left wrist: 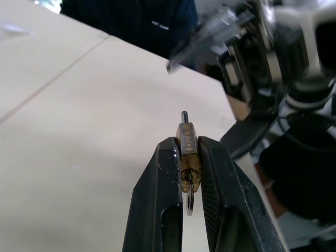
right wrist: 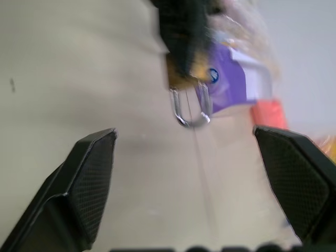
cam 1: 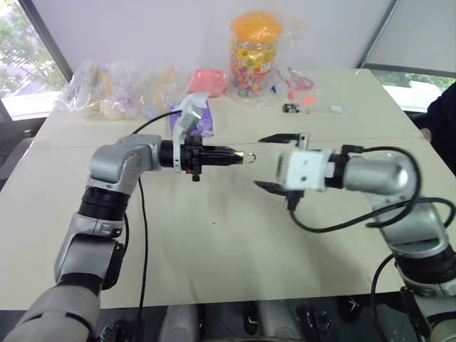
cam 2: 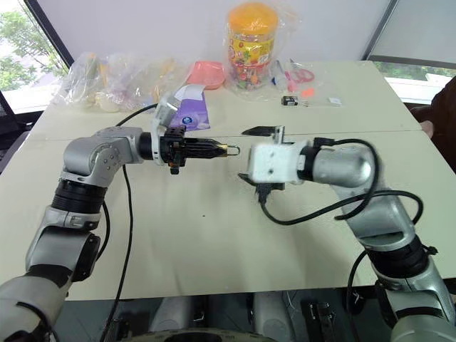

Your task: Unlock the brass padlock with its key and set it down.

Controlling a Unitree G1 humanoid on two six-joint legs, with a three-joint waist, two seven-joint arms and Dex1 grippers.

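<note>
The left gripper point(cam 1: 239, 154) is held level above the bench point(cam 1: 214, 242), its two black fingers point(left wrist: 157, 210) pinched tight on the padlock point(left wrist: 187, 149), so the padlock hangs in the air over the middle of the bench rather than lying on it. In the left wrist view the brass body sits edge-on between the fingertips, a thin steel pin of the shackle point(right wrist: 190, 107) sticking out past its far end and a small silvery ring point(left wrist: 189, 203) hanging at the near end; whether that ring belongs to the key I cannot tell. In the right wrist view the shackle shows as a silvery loop hanging from the brass body. The right gripper point(cam 1: 274, 162) is just beside the padlock, pointing towards it, with its jaws spread wide and nothing between them; one finger stands on the far side and one on the near side of the padlock's line, and neither touches it. Beyond the padlock, towards the far edge of the bench, lie a purple packet point(cam 2: 191, 114), a pink dish point(cam 2: 205, 73), an orange-lidded jar point(cam 1: 255, 53) and a heap of clear bags point(cam 1: 117, 89). A small black-and-white item point(cam 1: 290, 108) lies near the jar. A person in dark clothing point(left wrist: 136, 21) is at the bench edge.
</note>
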